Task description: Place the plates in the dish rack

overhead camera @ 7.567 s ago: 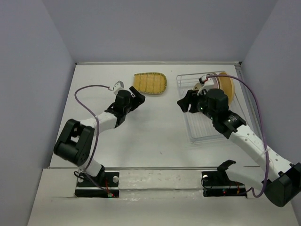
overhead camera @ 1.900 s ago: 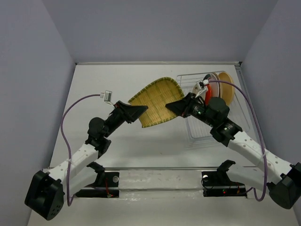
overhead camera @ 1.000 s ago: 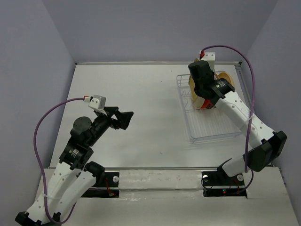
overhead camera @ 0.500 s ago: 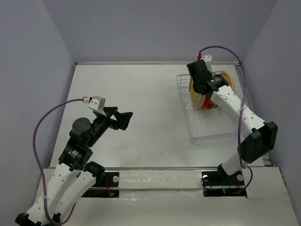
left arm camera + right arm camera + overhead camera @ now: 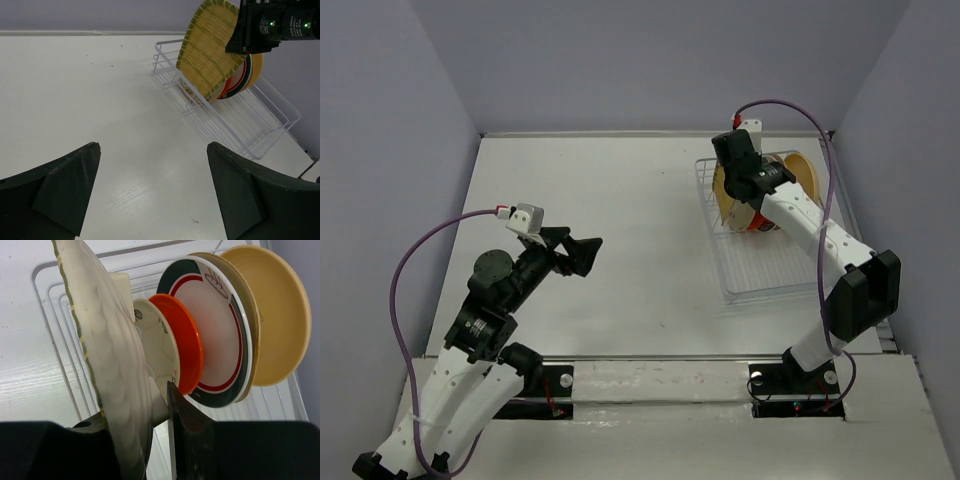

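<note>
Plates [image 5: 215, 330] stand on edge at the far end of the rack [image 5: 760, 270], near the bench's [image 5: 620, 180] far right corner. Your right tool [image 5: 735, 178] grips the ribbed yellow-green plate [image 5: 210, 50] upright beside them (edge-down, likely so it drops into a slot). Your left tool [image 5: 152, 150] hangs wide open, empty.

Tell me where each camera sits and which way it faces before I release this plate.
Top external: above and behind the arms, looking down on the table; both arms show, left gripper open, right gripper at the dish rack.
Left wrist: high over the table, facing across it toward the rack; its own open fingers frame the bottom.
Right wrist: close over the rack, looking along the standing plates; its fingers clamp the ribbed oblong plate.
Shared: top external and left wrist both show the right gripper holding that plate.
</note>
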